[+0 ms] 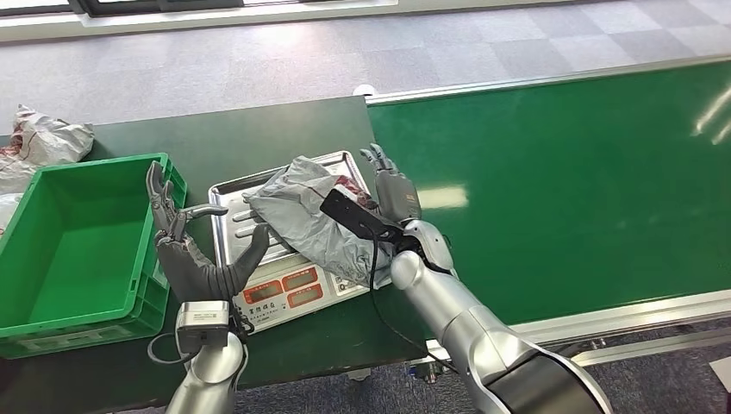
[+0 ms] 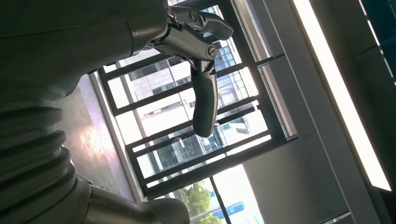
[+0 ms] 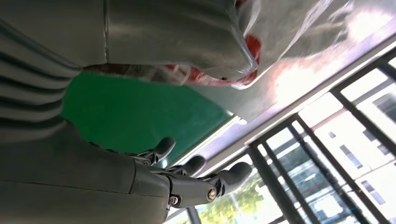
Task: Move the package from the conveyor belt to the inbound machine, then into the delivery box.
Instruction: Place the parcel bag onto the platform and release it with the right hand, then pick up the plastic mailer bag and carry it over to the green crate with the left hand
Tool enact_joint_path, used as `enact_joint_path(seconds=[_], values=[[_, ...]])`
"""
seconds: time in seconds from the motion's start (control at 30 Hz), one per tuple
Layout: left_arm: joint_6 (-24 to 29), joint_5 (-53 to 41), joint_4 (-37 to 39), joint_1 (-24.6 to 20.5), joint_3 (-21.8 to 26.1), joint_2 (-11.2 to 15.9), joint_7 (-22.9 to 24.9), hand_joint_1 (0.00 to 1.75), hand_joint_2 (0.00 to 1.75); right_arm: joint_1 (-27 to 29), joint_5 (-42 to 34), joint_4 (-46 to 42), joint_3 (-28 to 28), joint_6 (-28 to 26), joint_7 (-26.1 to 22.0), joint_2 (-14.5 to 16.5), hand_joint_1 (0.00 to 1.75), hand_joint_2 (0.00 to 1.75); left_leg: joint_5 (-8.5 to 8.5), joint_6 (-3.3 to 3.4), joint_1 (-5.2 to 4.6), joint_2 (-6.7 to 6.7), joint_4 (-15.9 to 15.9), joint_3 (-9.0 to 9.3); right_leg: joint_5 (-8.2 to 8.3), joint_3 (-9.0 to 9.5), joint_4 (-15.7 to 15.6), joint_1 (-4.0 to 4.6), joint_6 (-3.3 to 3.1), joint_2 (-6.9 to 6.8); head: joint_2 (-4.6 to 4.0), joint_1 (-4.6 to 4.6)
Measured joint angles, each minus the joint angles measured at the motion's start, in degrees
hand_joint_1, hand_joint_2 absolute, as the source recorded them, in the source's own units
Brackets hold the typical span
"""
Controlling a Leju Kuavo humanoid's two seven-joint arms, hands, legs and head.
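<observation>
The grey plastic package (image 1: 297, 211) with red print lies on the metal tray (image 1: 226, 197) of the inbound scale (image 1: 289, 291), drooping over the tray's near right corner. My right hand (image 1: 392, 188) stands at the package's right edge, fingers straight and apart, its palm side against the wrapper. In the right wrist view the thick thumb (image 3: 163, 37) lies along the package (image 3: 299, 28) while the fingers (image 3: 205, 179) stay off it. My left hand (image 1: 185, 246) is raised in front of the scale's left side, fingers spread and holding nothing, thumb pointing toward the package. The left wrist view looks up past two fingers (image 2: 205, 102).
A green delivery crate (image 1: 95, 164) stands left of the scale, close to my left hand. The green conveyor belt (image 1: 560, 190) runs along the right. A crumpled grey bag (image 1: 43, 138) lies behind the crate. The scale's front panel faces the table's near edge.
</observation>
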Motion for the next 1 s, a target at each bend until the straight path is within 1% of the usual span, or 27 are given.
enact_joint_path(seconds=[0.1,0.2,0.33,0.53,0.6,0.67,0.7,0.77,0.83,0.87,0.93,1.0], values=[[0.0,0.0,0.1,-0.1,0.8,-0.2,0.9,0.00,1.75,1.8,2.9,-4.3,-1.0,-1.2,1.6,-0.7,0.00,0.00,0.00,0.00,0.00,0.01,0.0,0.00,0.00,0.00,0.0,0.00,0.00,0.00,0.00,0.01],[0.1,-0.2,0.0,-0.1,1.4,-0.5,1.6,0.00,1.75,4.1,4.4,-10.2,-2.3,-2.3,1.4,-1.1,0.00,0.00,0.00,0.00,0.00,0.00,0.0,0.00,0.00,-0.01,0.0,0.01,0.00,0.00,0.00,-0.01],[0.1,-0.3,-0.4,0.3,2.1,-0.7,2.0,0.00,1.75,8.5,3.8,-21.1,-4.3,-4.9,-0.5,-1.4,0.00,0.00,-0.01,0.00,0.01,-0.01,0.0,-0.02,0.00,-0.02,0.0,0.01,0.00,0.00,0.00,-0.01],[0.3,-0.4,-0.5,0.8,2.2,-0.7,1.7,0.00,1.75,14.3,2.7,-34.9,-5.9,-6.0,-1.3,-2.0,0.00,0.00,-0.05,0.04,0.00,0.00,0.0,-0.05,-0.01,-0.03,0.0,-0.01,0.01,-0.01,0.00,0.01],[0.3,-0.4,-0.5,1.0,2.2,-0.7,1.6,0.00,1.75,15.6,2.6,-38.0,-6.2,-6.8,-1.7,-2.1,0.00,0.87,-0.05,0.05,-0.01,0.00,0.0,-0.04,-0.01,-0.03,0.0,-0.01,0.01,-0.01,0.00,0.00],[0.3,-0.5,-0.4,1.1,2.2,-0.7,1.9,0.00,1.75,17.2,2.5,-41.6,-6.5,-10.3,-3.8,-2.2,0.00,1.75,-0.05,0.05,-0.01,-0.03,0.0,-0.04,-0.01,-0.03,0.0,-0.01,0.01,-0.03,0.00,0.00],[0.2,-0.8,-0.4,1.0,2.2,-0.7,2.1,0.00,1.75,18.4,2.4,-44.1,-6.8,-12.9,-6.1,-2.1,0.00,1.75,-0.05,0.05,-0.01,-0.05,0.0,-0.04,-0.01,-0.04,0.0,0.00,0.01,-0.04,0.00,0.00],[-0.4,-2.3,0.0,0.7,2.2,-0.7,3.6,0.00,1.75,21.4,2.1,-51.0,-7.8,-17.1,-12.6,-1.4,0.00,1.75,-0.05,0.05,-0.01,-0.06,0.0,-0.05,-0.01,-0.06,0.0,0.00,0.01,-0.05,0.00,-0.01],[-2.0,-5.8,1.6,-0.5,2.1,-0.7,6.4,0.00,1.75,24.9,1.9,-59.8,-9.0,-18.4,-19.0,-0.3,0.00,1.75,-0.06,0.04,-0.01,-0.10,0.0,-0.08,-0.03,-0.08,0.0,0.00,0.02,-0.08,0.00,-0.01],[-3.4,-7.9,2.8,-1.6,2.0,-0.7,8.3,0.00,1.75,26.6,1.9,-64.3,-9.3,-18.6,-21.1,0.1,0.00,1.75,-0.06,0.04,-0.01,-0.12,0.0,-0.11,-0.05,-0.08,0.0,0.00,0.03,-0.10,0.00,0.00],[-6.1,-11.6,5.7,-3.9,1.8,-0.6,11.2,0.00,1.75,28.8,1.9,-71.9,-9.6,-18.8,-23.2,0.7,0.00,1.75,-0.10,0.05,-0.01,-0.05,0.0,-0.13,-0.06,-0.10,0.0,-0.01,0.04,-0.09,0.00,0.01],[-7.6,-13.5,8.0,-5.7,1.6,-0.5,12.8,0.00,1.75,29.9,2.0,-76.8,-9.6,-18.8,-23.7,0.8,0.00,1.75,-0.16,0.07,-0.02,0.14,0.0,-0.10,-0.04,-0.11,0.0,-0.03,0.05,0.01,0.00,0.01]])
